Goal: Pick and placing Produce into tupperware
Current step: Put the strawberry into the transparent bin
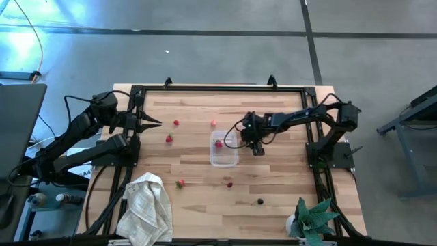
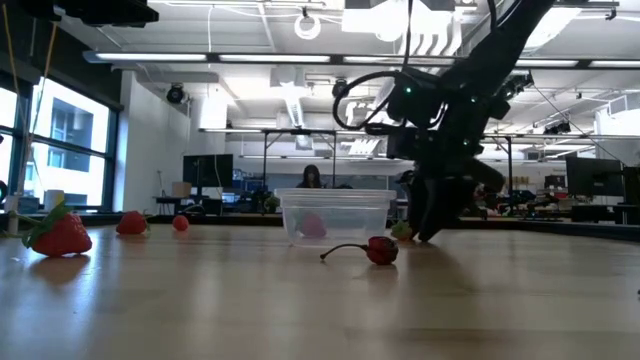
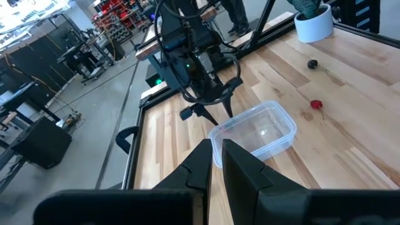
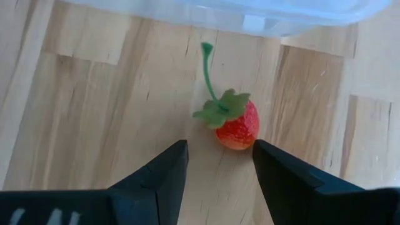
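The clear tupperware [image 1: 224,152] stands at the table's middle with one red piece [image 1: 218,143] in it; it also shows in the low view [image 2: 335,214]. My right gripper [image 4: 219,169] is open, low over the table just right of the container. A red strawberry with green leaves and stem [image 4: 237,125] lies on the wood just ahead of its fingertips, not touched. Other pieces lie loose: [image 1: 176,123], [image 1: 213,124], [image 1: 168,139], [image 1: 181,183], [image 1: 229,182], and a dark one [image 1: 260,201]. My left gripper [image 1: 153,123] is shut and empty at the table's left edge.
A white cloth towel [image 1: 147,205] lies at the near left corner. A teal plant in a white pot [image 1: 311,219] stands at the near right corner. A dark-red piece with a stem [image 2: 381,250] lies in front of the container. A person [image 2: 310,178] sits far behind.
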You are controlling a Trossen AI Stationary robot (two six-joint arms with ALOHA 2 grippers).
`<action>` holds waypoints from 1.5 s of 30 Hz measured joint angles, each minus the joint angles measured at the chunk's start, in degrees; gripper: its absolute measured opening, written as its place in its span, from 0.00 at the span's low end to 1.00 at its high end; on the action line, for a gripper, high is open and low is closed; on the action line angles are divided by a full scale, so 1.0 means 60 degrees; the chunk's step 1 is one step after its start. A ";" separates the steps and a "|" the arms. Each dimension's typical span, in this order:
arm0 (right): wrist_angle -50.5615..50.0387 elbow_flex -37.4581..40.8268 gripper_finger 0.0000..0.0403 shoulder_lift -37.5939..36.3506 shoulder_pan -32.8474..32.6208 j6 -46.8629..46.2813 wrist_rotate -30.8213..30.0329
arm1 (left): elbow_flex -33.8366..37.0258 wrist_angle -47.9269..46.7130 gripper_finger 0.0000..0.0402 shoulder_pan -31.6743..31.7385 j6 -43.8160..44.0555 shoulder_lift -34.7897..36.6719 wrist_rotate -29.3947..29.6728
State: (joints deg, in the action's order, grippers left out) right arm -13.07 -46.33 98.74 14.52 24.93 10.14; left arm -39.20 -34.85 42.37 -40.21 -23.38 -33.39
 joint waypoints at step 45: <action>0.0070 -0.0656 0.44 0.0386 0.0095 -0.3475 -0.0197 | 0.0000 -0.0001 0.07 0.0000 0.0000 0.0000 0.0004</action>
State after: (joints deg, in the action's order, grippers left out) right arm -12.65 -50.26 101.06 15.09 4.08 8.95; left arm -39.20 -34.85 42.37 -40.21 -23.38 -33.36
